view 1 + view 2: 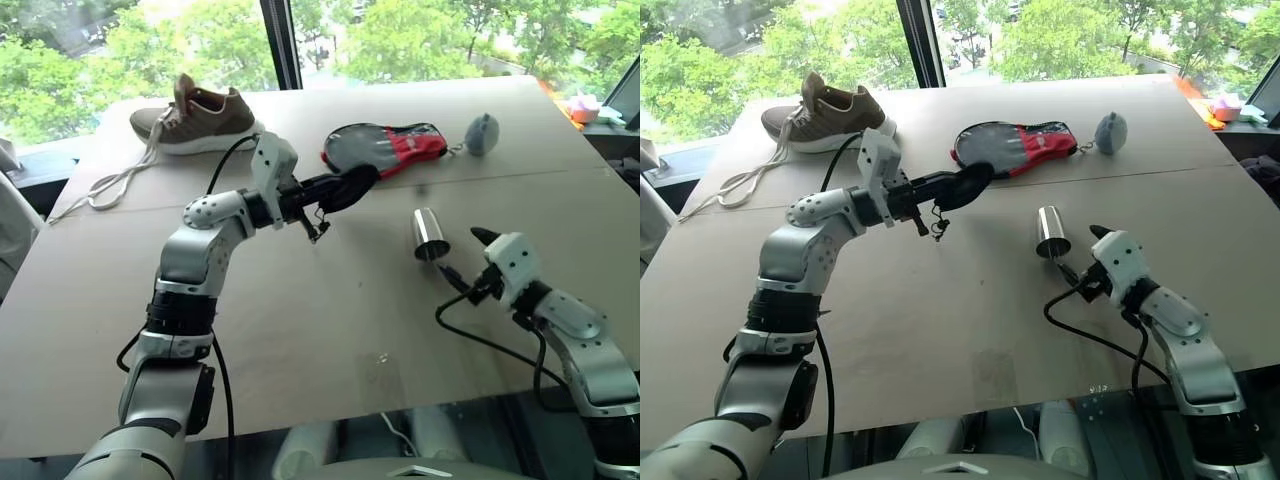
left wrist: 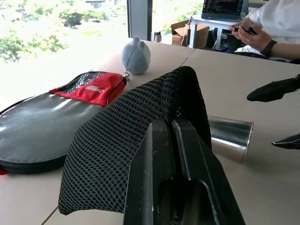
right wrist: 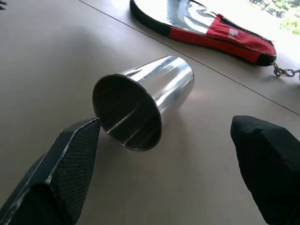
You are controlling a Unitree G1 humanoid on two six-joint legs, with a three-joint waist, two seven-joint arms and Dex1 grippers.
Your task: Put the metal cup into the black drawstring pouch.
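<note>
- My right hand [image 1: 478, 258] is wide open, low over the bench [image 1: 300, 330] on the right side, and it holds nothing.
- Just beyond its fingertips lies the metal cup [image 1: 430, 235], on its side on the bench. In the right wrist view the open mouth of the cup faces the hand, and one finger [image 3: 65, 159] is almost at the rim, but I cannot tell if it touches.
- The long axis of the cup runs from the hand toward the far side, mouth near, closed bottom far. So it lies almost in line with the fingers, not across them.
- My left hand [image 1: 318, 195] is closed on the black drawstring pouch [image 1: 350, 186], which it holds up above the bench, left of the cup and a little farther. The mesh cloth hangs over the fingers, and a thin cord dangles under it.
- The right hand is clearly the nearer one to the cup; the left hand and the pouch are well apart from it.
- I judge that the coming grasp depends on this line: the fingers must take the wall of the cup from both sides, otherwise a push at the rim could roll it away.
- A red and black case [image 1: 385, 150], a grey plush charm and a shoe [image 1: 200, 117] lie at the far side, away from the work.
</note>
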